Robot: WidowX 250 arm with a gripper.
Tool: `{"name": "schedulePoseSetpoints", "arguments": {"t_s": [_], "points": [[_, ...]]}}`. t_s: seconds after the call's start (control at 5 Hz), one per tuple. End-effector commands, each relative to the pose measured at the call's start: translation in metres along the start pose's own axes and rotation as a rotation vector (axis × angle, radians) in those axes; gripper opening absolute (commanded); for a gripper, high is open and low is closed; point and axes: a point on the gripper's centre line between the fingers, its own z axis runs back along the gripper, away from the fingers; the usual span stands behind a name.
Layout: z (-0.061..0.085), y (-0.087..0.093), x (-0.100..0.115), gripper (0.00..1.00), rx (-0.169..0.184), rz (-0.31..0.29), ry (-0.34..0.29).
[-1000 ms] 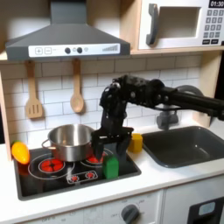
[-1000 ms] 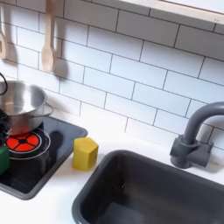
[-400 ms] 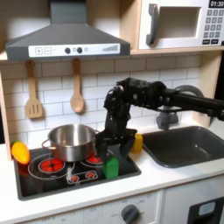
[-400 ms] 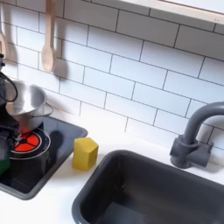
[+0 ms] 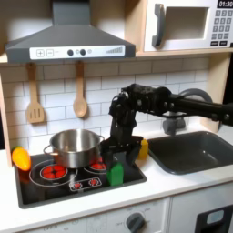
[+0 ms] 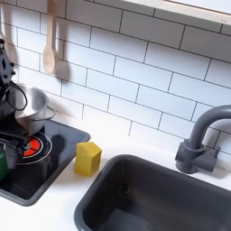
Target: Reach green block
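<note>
Item: green block, small and upright, long axis vertical, which we record standing on the front right part of the black hob in the first exterior view, forward and to the first exterior view's right of the steel pot. In the second exterior view we log a sliver of green at the left edge, which we take to be the same piece. Item: gripper, at the end of the black arm, which reaches in from the first exterior view's right and bends down over the hob. We place it directly above the block, close over its top; whether it touches we cannot tell. The jaws point downward, and they stand wide apart. Relation governing the reach, in our judgement: the block lies straight below the jaws, so what remains is a short vertical drop along the block's own axis, with little or no sideways correction. Item: yellow block, just behind and to the first exterior view's right of the gripper, near the sink; not the target.
</note>
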Motion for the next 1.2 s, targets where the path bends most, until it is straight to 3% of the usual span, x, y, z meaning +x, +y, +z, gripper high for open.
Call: {"name": "schedulePoseSetpoints", "arguments": {"t_s": [0.0,0.4,1.0], "points": [[-0.009,0.002,0.001,1.00,0.005,0.010,0.018],[-0.024,-0.004,-0.003,1.00,0.000,-0.020,0.053],[-0.036,-0.002,0.000,1.00,0.008,-0.002,0.066]]}}
